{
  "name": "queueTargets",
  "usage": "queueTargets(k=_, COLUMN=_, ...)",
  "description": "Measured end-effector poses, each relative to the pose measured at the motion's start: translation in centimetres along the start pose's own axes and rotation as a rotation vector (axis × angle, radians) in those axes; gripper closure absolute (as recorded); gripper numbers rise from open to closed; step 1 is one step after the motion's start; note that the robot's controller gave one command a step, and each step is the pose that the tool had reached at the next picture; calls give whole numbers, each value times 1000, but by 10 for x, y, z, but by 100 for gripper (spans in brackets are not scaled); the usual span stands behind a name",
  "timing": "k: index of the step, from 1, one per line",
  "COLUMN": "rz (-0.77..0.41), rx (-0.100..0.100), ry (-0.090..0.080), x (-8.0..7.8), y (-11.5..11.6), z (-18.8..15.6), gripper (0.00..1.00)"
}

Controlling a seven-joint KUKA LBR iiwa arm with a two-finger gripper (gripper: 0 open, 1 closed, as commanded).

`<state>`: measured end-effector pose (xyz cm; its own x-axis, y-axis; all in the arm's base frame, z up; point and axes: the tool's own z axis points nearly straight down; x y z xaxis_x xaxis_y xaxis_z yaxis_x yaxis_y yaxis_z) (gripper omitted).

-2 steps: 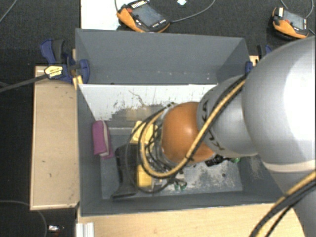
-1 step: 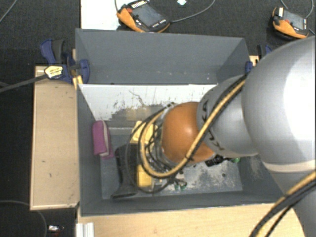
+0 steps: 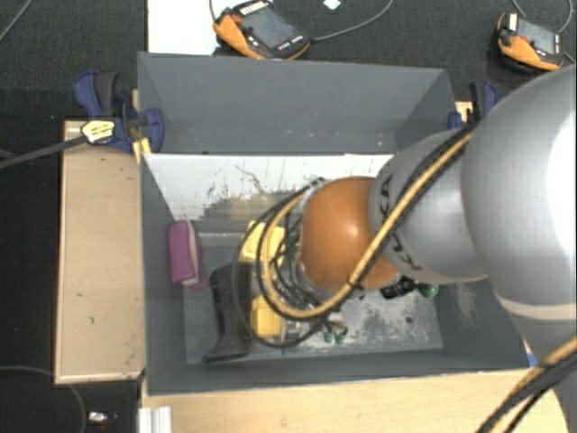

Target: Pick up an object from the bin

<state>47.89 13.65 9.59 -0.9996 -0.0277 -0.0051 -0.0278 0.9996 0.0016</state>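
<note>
The yellow object lies on the floor of the bin, left of the middle, directly below the pincer. I judge therefore that the coming move is mostly straight down, not sideways. Only yellow patches of it show between the arm's looped cables, beside the orange cover; its full shape and its long axis I cannot tell. It looks like smooth plastic. Whether the pincer is open or closed I also cannot tell. A black angled piece lies just beside the yellow object on its left, and a pink block lies further left, near the wall.
</note>
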Motion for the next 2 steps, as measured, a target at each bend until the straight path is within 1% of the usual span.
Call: queueTargets(k=2, rz=0, rx=-2, ry=-4, x=-1, y=1, z=-37, gripper=100)
